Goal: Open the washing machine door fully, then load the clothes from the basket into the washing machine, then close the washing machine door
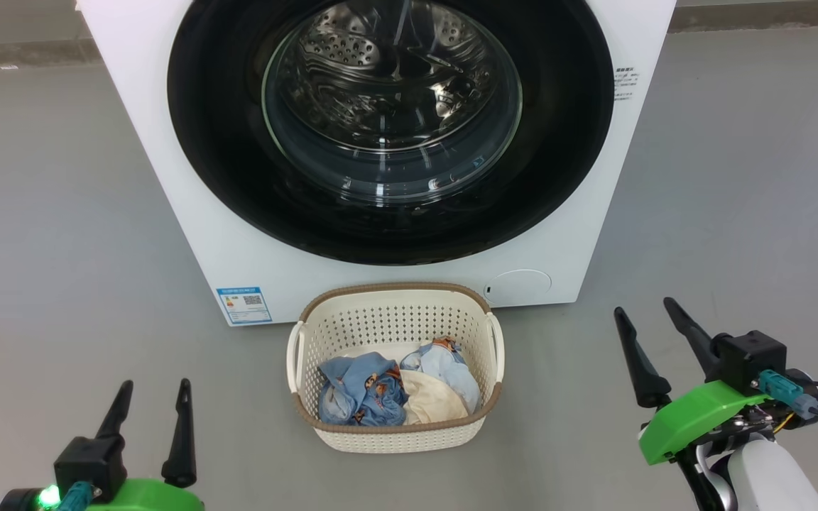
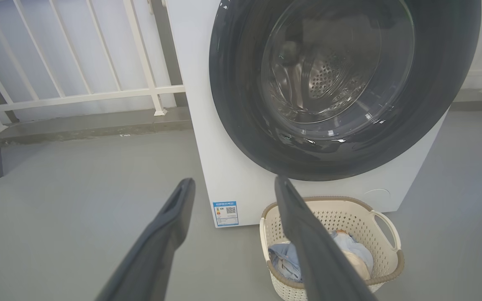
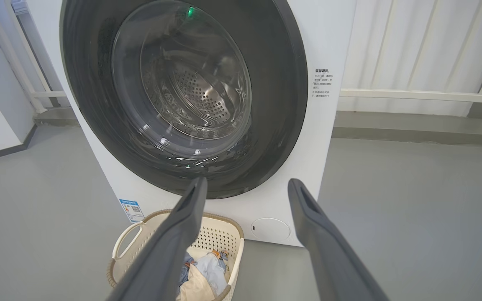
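I am at the first step: the washing machine door (image 1: 391, 121) sits shut against the washing machine (image 1: 167, 177), so nothing can be loaded yet. My left claw (image 1: 155, 383) and right claw (image 1: 643, 306) both gape wide and empty, either side of the basket (image 1: 395, 289), which rests on the floor (image 1: 61, 248) just before the machine, the clothes (image 1: 395, 390) inside. Next, I judge, one claw must catch the door's rim and pull it outward.

The top edge cuts off the big white front-loading washing machine (image 1: 160, 142) and its round black-rimmed glass door (image 1: 217, 177). Print on the small blue label sticker (image 1: 243, 304), lower left, is unreadably small. Lower right in the left wrist view, the left gripper (image 2: 234, 180) partly hides the soft blue clothes (image 2: 285, 261).
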`<state>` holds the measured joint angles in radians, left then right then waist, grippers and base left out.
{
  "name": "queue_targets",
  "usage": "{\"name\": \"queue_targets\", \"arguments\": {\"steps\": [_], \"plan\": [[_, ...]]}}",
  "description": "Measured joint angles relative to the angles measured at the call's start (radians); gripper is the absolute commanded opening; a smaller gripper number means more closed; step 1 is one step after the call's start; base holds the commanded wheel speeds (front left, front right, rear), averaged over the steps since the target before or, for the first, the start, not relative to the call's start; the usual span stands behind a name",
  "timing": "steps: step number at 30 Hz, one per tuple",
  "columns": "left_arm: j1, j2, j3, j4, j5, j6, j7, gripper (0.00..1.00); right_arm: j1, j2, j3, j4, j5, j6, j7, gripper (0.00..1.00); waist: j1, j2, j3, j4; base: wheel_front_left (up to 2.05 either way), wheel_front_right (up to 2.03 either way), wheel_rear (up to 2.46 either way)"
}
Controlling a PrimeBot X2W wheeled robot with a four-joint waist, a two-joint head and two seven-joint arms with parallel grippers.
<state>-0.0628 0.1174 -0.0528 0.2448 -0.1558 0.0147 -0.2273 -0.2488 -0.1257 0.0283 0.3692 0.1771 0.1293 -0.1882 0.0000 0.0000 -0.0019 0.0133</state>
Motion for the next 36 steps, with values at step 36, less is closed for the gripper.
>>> {"name": "queue_targets", "arguments": {"steps": [36], "plan": [[-0.004,0.024,0.007,0.034,-0.044,0.034,0.000,1.00,0.000,0.028,-0.049,0.001,-0.049,0.000,-0.007,1.00,0.0000,0.0000,0.002,-0.002,0.00,0.00,0.00]]}}
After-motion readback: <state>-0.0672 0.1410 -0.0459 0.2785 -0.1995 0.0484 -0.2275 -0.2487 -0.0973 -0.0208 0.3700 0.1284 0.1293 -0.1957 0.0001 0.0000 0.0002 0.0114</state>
